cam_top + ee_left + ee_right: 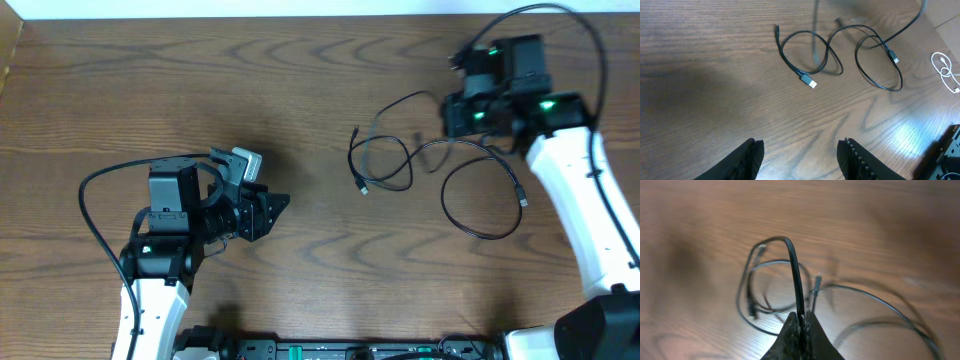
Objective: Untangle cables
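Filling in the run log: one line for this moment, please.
left tool: open, empty | right tool: shut on black cable | rest of it looped on table

Grained wood table [200,80] (smooth black cables [796,275])

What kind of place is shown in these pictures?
Probably a robotics lab or test bench: the left arm and right arm of a white robot stand at a wood-grain table, where thin black cables lie in loose loops, seemingly as practice material.
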Motion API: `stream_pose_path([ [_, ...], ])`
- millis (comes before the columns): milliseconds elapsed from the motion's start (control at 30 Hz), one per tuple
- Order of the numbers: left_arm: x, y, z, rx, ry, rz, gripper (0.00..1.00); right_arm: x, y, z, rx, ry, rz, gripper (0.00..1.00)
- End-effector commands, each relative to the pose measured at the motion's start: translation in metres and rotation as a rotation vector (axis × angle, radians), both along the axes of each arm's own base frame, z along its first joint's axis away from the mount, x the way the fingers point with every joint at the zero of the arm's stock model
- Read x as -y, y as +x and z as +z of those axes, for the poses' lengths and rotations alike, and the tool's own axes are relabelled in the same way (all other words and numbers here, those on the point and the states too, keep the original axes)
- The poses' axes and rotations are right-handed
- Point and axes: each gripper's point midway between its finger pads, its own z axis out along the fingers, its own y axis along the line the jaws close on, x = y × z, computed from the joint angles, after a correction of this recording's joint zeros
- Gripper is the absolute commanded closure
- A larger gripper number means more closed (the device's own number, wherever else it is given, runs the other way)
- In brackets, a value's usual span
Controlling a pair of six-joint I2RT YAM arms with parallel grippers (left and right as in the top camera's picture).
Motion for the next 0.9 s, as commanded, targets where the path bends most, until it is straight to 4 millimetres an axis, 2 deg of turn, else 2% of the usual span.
stream_pose_path([
  [0, 0.003, -0.003, 0.002, 0.007, -0.009, -0.017, 0.47, 0.053, 0.015, 0.04, 0.084, -0.097, -0.147, 0.99],
  [200, 0.003, -0.003, 0.002, 0.007, -0.009, -0.017, 0.47, 0.137, 0.008, 0.091, 0.119, -0.246, -0.401, 0.99],
  [300, 0.003, -0.003, 0.002, 0.008, -0.009, -0.017, 0.47, 0.179, -0.005, 0.116, 0.127, -0.291, -0.529, 0.99],
  [467, 0.003, -0.003, 0.002, 0.008, -0.009, -0.017, 0.47, 0.231, -0.038, 0.154, 0.135, -0.287, -0.694, 0.99],
  [700, 0.003, -0.003, 0.002, 0.008, -0.009, -0.017, 0.47, 0.278, -0.076, 0.198, 0.195, -0.283, -0.882, 0.99],
  [867, 0.003, -0.003, 0.002, 0.007, -0.009, -0.016, 0.47, 0.305, -0.096, 0.209, 0.213, -0.283, -0.97, 0.99],
])
